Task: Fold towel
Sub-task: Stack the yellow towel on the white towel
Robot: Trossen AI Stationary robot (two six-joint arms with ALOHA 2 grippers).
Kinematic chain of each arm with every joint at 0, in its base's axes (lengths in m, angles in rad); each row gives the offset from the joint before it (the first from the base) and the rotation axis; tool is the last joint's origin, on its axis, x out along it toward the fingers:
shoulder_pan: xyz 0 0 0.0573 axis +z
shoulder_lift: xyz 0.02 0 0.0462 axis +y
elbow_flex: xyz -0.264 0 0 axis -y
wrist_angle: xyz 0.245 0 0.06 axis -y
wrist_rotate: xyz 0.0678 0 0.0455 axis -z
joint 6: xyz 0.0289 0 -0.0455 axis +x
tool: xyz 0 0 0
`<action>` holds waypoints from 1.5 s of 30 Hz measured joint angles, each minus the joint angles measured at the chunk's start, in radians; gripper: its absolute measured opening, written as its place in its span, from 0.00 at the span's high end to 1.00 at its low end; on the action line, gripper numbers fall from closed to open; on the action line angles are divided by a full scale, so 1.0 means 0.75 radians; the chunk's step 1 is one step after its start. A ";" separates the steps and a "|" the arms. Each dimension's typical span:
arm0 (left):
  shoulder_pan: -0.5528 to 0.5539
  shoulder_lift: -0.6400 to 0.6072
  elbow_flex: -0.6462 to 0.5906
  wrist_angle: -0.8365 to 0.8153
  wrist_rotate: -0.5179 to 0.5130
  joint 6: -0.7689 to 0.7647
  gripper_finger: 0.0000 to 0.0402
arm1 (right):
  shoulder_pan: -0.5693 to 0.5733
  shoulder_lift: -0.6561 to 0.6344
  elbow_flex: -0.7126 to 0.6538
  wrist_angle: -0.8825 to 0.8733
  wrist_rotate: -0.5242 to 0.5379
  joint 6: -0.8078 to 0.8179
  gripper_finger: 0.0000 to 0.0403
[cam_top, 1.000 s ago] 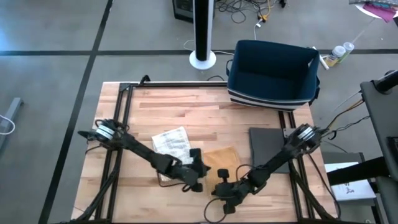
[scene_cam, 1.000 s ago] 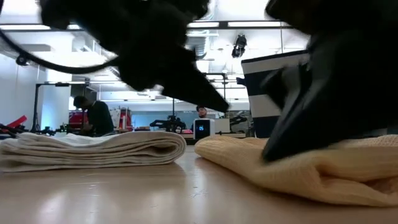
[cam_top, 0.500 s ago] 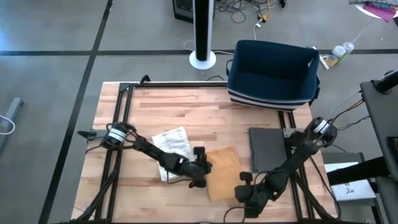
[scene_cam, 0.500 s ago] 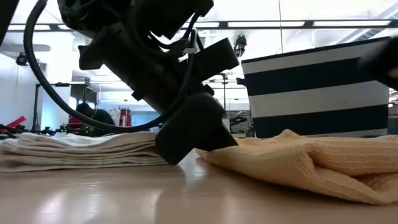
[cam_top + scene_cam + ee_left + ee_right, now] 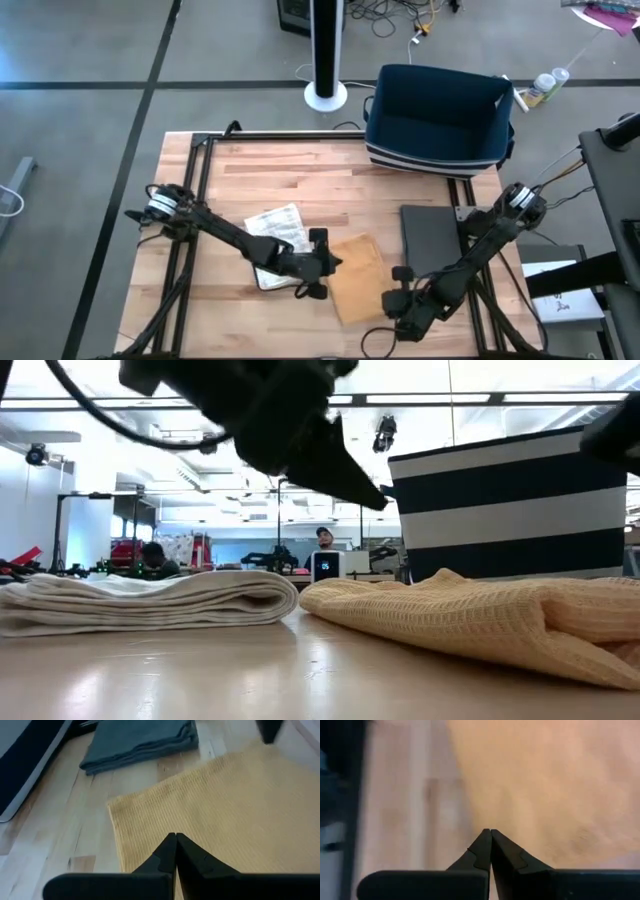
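I'm working in what looks like a robotics lab. The butcher-block table (image 5: 300, 165) stands on a grey concrete floor (image 5: 80, 60) marked with dark lines, and loose cables (image 5: 400, 15) lie past its far edge. Across the table I see an open hall with strip lights (image 5: 400, 400), more equipment on stands (image 5: 70, 520) and people (image 5: 152, 557) at benches.

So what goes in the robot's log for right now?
yellow towel: folded on table | left gripper: shut, at its edge | right gripper: shut, beside it | white towel, grey towel: folded
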 joint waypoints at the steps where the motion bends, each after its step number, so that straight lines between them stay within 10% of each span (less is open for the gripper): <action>1: 0.000 -0.005 -0.003 -0.004 0.000 0.012 1.00 | 0.000 0.000 -0.007 -0.010 0.015 -0.008 0.99; 8: 0.048 -0.007 -0.004 0.001 -0.011 -0.041 1.00 | 0.008 -0.001 0.012 -0.003 0.056 -0.083 0.95; 15: 0.208 -0.011 0.032 -0.004 0.254 -0.308 0.96 | 0.008 0.047 0.130 0.023 0.197 -0.216 0.76; 31: 0.391 0.124 0.011 -0.049 0.593 -0.473 0.51 | 0.014 0.235 0.209 0.112 0.104 -0.310 0.32; 45: 0.452 0.197 0.026 -0.037 0.710 -0.592 0.38 | -0.010 0.359 0.335 0.005 0.065 -0.339 0.30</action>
